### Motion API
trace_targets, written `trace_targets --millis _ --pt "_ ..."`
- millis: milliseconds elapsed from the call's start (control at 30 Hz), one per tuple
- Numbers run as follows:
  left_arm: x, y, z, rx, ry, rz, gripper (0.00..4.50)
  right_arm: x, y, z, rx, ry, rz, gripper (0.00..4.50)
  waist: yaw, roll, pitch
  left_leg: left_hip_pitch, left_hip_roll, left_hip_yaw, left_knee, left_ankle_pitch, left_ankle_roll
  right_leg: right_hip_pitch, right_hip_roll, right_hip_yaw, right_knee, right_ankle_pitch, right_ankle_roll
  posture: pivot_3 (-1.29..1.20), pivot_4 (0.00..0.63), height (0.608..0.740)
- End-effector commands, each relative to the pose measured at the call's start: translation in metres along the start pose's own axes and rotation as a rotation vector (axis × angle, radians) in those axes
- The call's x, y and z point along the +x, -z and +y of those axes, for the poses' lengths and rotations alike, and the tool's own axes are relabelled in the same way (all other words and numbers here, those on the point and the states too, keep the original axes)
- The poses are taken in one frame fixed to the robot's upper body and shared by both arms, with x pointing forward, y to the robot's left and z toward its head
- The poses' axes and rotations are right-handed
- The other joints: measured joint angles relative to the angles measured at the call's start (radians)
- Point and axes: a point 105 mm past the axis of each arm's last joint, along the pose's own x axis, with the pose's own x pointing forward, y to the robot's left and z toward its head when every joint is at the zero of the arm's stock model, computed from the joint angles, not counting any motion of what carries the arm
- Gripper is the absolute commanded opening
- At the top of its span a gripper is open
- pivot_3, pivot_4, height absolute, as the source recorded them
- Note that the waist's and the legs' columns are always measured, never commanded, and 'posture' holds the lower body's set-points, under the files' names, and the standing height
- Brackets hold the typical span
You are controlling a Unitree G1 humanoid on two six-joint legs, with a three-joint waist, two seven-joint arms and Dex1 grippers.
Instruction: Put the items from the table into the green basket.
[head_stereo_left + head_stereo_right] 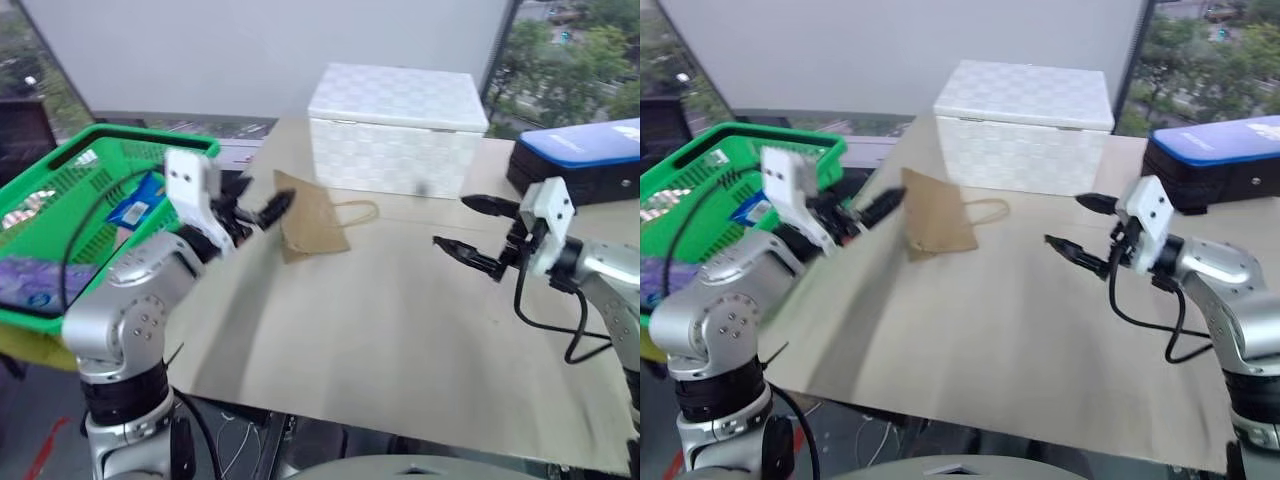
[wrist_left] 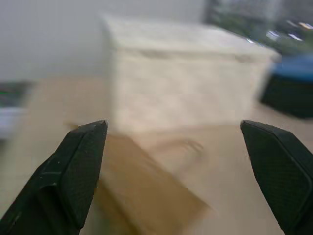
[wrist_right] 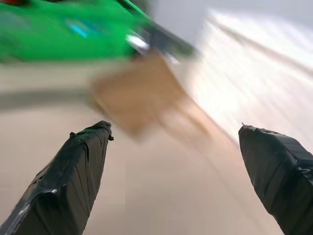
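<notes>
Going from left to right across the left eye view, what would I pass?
green basket → left gripper → brown paper bag → white woven-pattern box → right gripper → blue-topped black case, all but the basket over or on the table.

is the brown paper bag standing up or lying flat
Lying flat: the brown paper bag rests on the table in front of the white box, handle spread beside it.

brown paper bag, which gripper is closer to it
Left. The left gripper is right beside the brown paper bag; the right gripper hovers well off on its other side.
</notes>
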Motion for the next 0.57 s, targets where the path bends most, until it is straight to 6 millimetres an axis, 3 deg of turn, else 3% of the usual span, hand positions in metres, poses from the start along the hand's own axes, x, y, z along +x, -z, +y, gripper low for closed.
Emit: trace_targets --millis 33,167,267,567 --pt "-0.011 0.015 -0.015 -0.005 0.105 0.043 4.48 -0.030 0.006 -0.020 -0.061 0.137 0.041 4.50 -0.038 0.002 -0.001 0.001 0.001 0.001 0.000 -0.001 0.002 0.001 0.001 0.001 0.000 0.000 0.000 0.05 0.000 0.740" --pt "-0.020 0.041 -0.018 -0.013 0.139 0.131 4.48 -0.047 0.020 -0.026 -0.045 0.213 0.086 4.50 -0.105 0.008 0.001 0.005 0.002 0.003 0.000 -0.001 0.003 0.009 0.003 0.002 0.001 0.000 0.000 0.02 0.000 0.740" --pt "-0.024 0.061 -0.021 0.000 0.159 0.194 4.48 -0.057 0.032 -0.028 -0.021 0.278 0.110 4.50 -0.140 0.015 0.004 0.021 0.003 0.005 -0.001 -0.001 0.003 0.023 0.006 0.004 0.000 -0.004 0.002 0.01 0.000 0.740" --pt "-0.014 0.066 -0.020 0.027 0.179 0.173 4.48 -0.059 0.052 -0.022 -0.005 0.341 0.163 4.50 -0.195 0.018 0.005 0.025 0.005 0.014 -0.001 -0.001 0.002 0.025 0.014 0.011 0.001 -0.005 0.003 -0.04 0.000 0.740"
